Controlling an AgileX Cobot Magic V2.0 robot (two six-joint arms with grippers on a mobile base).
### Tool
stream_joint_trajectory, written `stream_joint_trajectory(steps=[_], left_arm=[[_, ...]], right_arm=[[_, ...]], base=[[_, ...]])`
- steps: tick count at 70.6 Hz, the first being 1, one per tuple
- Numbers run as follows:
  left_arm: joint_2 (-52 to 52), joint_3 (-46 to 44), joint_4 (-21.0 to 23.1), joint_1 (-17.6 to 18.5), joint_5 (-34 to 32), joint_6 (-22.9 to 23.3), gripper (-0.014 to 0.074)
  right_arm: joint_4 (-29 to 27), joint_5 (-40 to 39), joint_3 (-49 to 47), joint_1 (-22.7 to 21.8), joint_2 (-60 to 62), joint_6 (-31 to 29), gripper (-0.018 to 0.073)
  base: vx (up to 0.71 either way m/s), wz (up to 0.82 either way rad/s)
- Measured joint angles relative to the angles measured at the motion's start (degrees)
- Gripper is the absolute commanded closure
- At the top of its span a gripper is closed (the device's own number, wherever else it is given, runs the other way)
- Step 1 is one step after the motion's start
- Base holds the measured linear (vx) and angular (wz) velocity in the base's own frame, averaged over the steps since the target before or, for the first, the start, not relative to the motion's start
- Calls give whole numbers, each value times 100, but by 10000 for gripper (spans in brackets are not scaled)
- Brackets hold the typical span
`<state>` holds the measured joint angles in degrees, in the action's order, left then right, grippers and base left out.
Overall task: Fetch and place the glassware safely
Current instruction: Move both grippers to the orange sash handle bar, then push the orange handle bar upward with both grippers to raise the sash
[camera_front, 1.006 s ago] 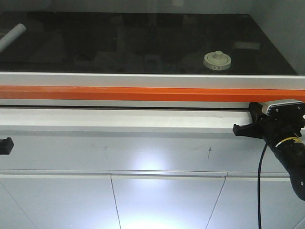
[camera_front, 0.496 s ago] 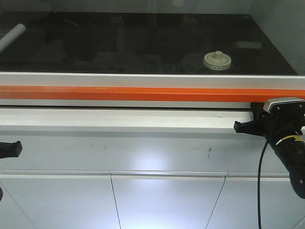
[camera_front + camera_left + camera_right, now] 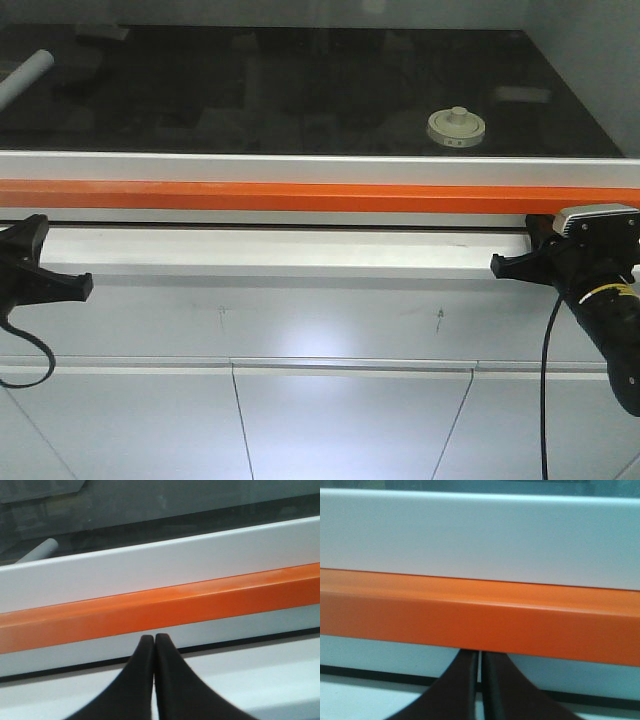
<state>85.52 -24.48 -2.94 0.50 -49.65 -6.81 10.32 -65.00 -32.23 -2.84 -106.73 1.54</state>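
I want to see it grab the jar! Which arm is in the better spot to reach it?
Probably the right. The jar sits over on the right, nearly straight beyond the right hand. The left hand is far off to the other side. Both are below the orange bar.

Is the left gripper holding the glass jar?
No, the left gripper is shut on nothing; the glass jar stands on the dark surface beyond.

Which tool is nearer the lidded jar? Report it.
Right. The right tool is in front of the jar, short of the orange bar; the left tool is far to its left.
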Motion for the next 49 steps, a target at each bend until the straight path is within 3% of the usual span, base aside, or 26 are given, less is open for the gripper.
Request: stream_joint_trajectory(steps=[49], left_arm=[[1792,-1092,-74,0,-300,259,603]], right_arm=[[0,-6,0,0,0,0,560]], base=[[0,0]])
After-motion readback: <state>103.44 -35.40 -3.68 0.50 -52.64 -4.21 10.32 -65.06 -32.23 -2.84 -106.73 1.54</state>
